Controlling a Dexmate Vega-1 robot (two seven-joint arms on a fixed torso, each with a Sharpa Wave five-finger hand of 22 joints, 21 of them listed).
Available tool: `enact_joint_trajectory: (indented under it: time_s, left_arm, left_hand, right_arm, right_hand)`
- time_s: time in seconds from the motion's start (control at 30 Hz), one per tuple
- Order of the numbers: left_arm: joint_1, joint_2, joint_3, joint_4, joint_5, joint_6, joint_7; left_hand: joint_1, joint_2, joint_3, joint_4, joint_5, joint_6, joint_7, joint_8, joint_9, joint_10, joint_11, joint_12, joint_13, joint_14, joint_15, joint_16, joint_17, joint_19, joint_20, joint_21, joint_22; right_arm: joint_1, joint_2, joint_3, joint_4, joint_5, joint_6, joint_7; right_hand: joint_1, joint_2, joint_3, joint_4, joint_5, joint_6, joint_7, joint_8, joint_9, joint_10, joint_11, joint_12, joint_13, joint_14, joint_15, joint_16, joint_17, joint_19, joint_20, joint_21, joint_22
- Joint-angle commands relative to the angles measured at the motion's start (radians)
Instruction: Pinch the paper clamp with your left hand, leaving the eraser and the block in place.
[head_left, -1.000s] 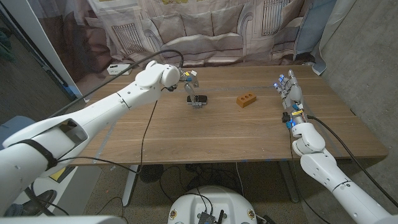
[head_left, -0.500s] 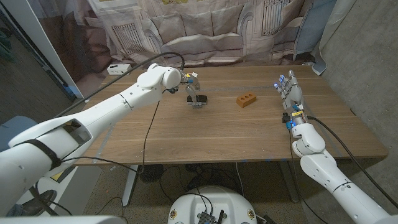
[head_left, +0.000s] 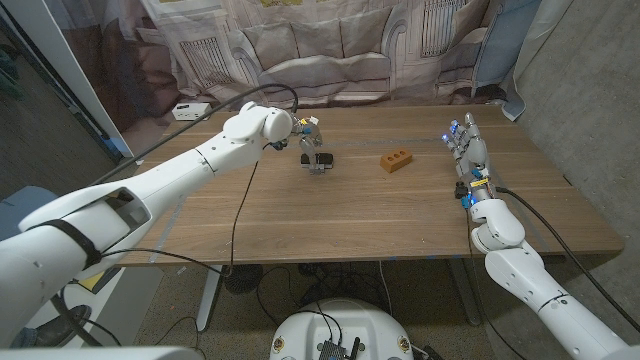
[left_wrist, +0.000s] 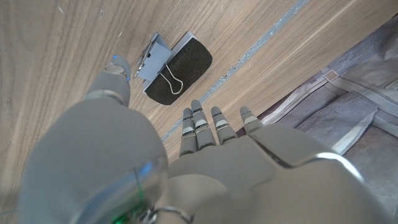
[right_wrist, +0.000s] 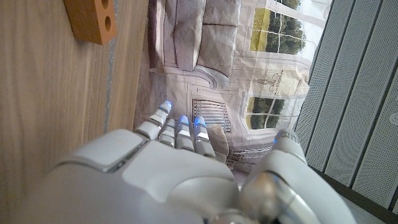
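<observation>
- Glossy white rounded shells along both arms, with a ball-shaped wrist housing behind the left hand (head_left: 308, 133).
- Black band around the left forearm; black cables trailing off each arm.
- Pale grey segmented fingers (left_wrist: 198, 127); blue-lit tips on the right hand (head_left: 463, 141).

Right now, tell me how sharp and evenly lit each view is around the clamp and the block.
Head view: even, soft light, the paper clamp and the block small but sharp, faint shadows. Left wrist view: clamp crisp, the left hand close to the lens, large and soft. Right wrist view: the right hand blurred up close, block edge sharp, window scene on the curtain bright.
</observation>
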Motion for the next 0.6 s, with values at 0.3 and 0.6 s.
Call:
enact_joint_trajectory:
  time_s: [0.3,0.6]
  left_arm:
    - [-0.033,-0.022,0.029,0.061,-0.019,-0.030,-0.020]
    - [-0.033,-0.025,0.034,0.072,-0.030,-0.034,-0.011]
  left_hand:
    - [0.012,0.004,0.000,-0.005,0.002,0.009,0.000,0.002,0.002,0.008,-0.004,0.006,0.004,0.034,-0.002,0.014,0.001,0.007,0.005,0.003,0.002]
    - [0.012,0.005,-0.004,-0.004,0.001,0.010,-0.001,0.001,0.002,0.010,0.000,0.006,0.004,0.047,0.001,0.016,0.002,0.005,0.005,0.002,0.002]
  right_arm:
    - [0.006,0.001,-0.001,0.001,-0.004,-0.005,0.000]
    - [0.010,0.000,-0.004,0.005,-0.004,-0.008,0.002]
  right_hand:
    - [0.010,-0.002,0.001,-0.007,0.000,0.007,-0.001,-0.001,0.006,0.006,0.005,0.001,0.001,0.006,0.007,-0.002,0.001,0.006,0.006,-0.003,0.003]
    - [0.010,-0.002,0.001,-0.007,0.000,0.008,-0.002,-0.001,0.006,0.006,0.006,0.000,0.001,0.006,0.007,-0.002,0.001,0.006,0.006,-0.003,0.003]
